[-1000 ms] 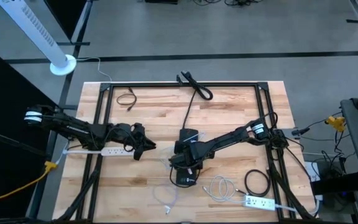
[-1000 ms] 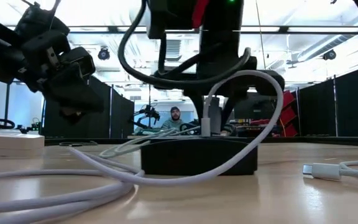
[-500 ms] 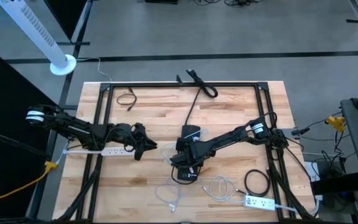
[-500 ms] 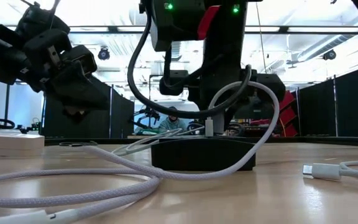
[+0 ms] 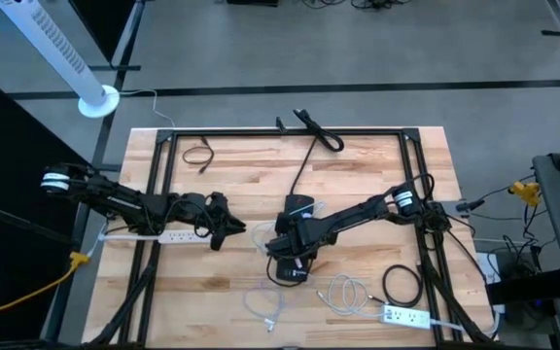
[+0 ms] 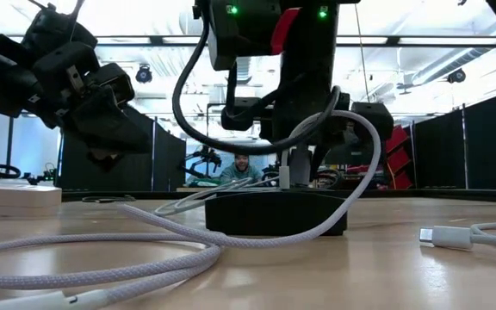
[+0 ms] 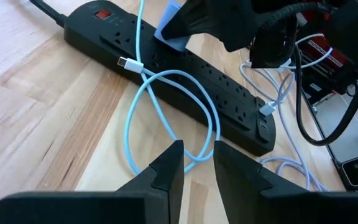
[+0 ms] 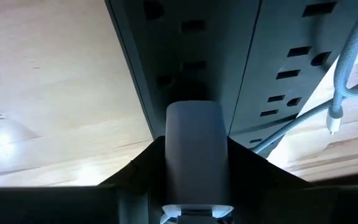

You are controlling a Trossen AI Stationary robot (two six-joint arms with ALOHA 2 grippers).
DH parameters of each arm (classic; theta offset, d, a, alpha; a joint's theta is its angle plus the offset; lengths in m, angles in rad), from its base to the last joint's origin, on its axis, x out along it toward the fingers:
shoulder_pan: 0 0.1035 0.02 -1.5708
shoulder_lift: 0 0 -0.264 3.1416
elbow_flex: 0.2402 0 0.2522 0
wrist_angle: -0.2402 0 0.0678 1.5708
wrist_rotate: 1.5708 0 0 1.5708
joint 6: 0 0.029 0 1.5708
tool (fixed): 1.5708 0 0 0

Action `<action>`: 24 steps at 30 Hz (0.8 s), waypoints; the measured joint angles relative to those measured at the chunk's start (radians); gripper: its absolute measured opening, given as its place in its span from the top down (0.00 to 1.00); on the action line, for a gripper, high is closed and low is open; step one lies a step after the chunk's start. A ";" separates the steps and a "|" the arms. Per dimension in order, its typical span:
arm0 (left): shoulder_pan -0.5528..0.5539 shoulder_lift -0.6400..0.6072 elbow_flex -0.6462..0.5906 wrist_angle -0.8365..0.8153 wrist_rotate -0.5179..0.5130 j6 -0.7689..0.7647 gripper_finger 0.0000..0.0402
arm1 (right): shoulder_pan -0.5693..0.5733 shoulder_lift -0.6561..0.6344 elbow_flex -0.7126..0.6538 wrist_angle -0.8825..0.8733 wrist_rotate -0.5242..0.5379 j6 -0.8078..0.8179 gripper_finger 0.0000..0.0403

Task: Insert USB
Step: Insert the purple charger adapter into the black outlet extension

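Grey floor [image 5: 377,58] around my wood table [image 5: 358,175]. White tower fan [image 5: 61,53] off the far-left corner. Behind: dark partitions [image 6: 480,146], bright ceiling lights [image 6: 145,17], a person [image 6: 241,168] seated far back.

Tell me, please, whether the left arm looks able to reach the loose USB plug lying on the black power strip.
Probably yes. The left hand hovers open, apart from the USB plug, which lies bare on the power strip. The blue cable's loop and part of the strip lie between them, and the right hand works close by.
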 joint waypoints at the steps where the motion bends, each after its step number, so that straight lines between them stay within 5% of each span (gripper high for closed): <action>1: 0.000 0.000 0.000 0.000 0.000 0.000 0.81 | 0.000 -0.001 0.000 0.001 -0.001 0.000 0.71; 12: 0.000 -0.007 0.000 -0.003 0.002 -0.005 0.81 | 0.016 -0.059 0.014 0.019 -0.013 0.046 0.32; 19: 0.001 -0.052 0.000 -0.013 0.054 -0.002 0.81 | 0.018 -0.112 0.016 0.000 -0.017 0.233 0.24; 24: 0.001 -0.114 0.000 -0.062 0.068 0.002 0.81 | 0.006 -0.228 0.016 -0.018 -0.139 0.575 0.24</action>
